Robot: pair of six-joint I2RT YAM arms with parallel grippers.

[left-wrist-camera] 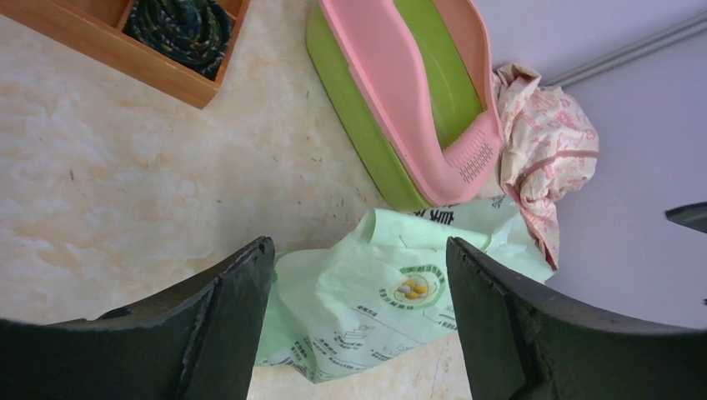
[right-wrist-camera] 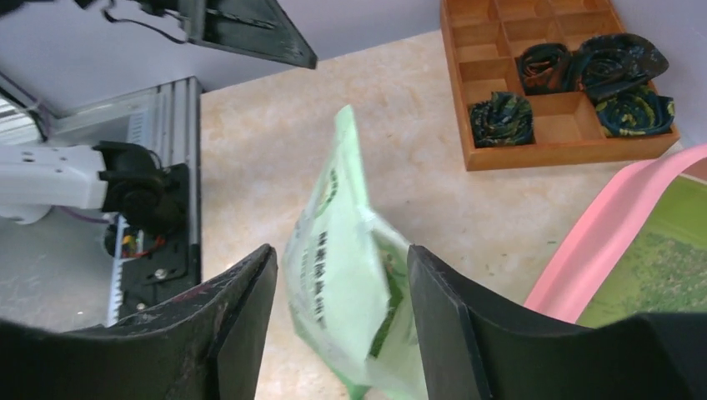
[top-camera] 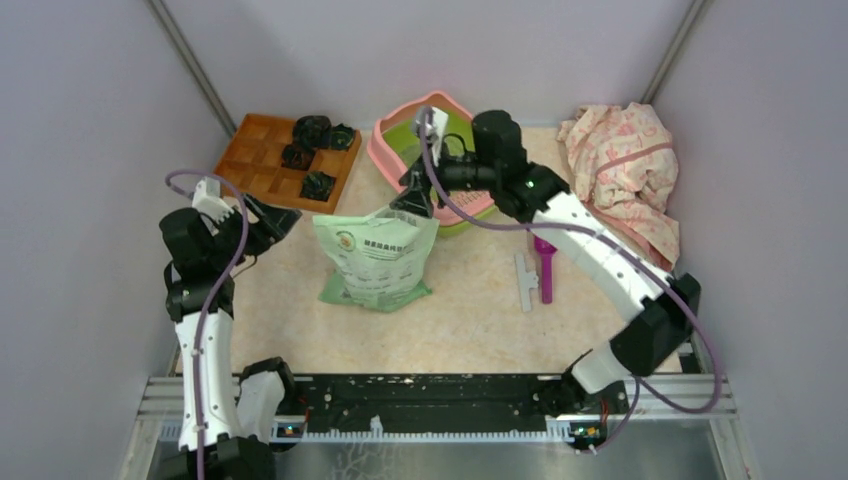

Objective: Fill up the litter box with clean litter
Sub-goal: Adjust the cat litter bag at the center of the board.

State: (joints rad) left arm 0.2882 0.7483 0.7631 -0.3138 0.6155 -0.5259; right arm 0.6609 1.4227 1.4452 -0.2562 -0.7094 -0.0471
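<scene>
**A:** Right claw?

**B:** Right claw (right-wrist-camera: 342, 254) is spread. The top edge of the pale green litter bag (right-wrist-camera: 346, 292) stands between its fingers. The bag's lower part is blurred, so I can't tell whether the pads touch it.

**A:** Left?

**B:** Left claw (left-wrist-camera: 358, 250) is wide apart with nothing in it. It hovers over the worktop (top-camera: 470, 310), left of the bag and apart from it.

**A:** Litter box?

**B:** Litter box (top-camera: 385, 140) is at the far middle of the worktop, just behind the bag. The right arm is reaching over its near side. It has a lime basin and a pink rim, with the slotted grate at the end toward the cloth (top-camera: 625, 170). The litter (right-wrist-camera: 659, 275) is a speckled grey-green patch on the basin floor, seen from the right wrist.

**A:** Other items?

**B:** Wooden compartment tray (top-camera: 262, 160) at far left, with four dark rolled bundles (right-wrist-camera: 500, 117) in its cells. The pink patterned cloth is bunched at far right. A purple scoop (top-camera: 545, 265) and a grey strip (top-camera: 525, 282) lie side by side, right of the bag.
</scene>
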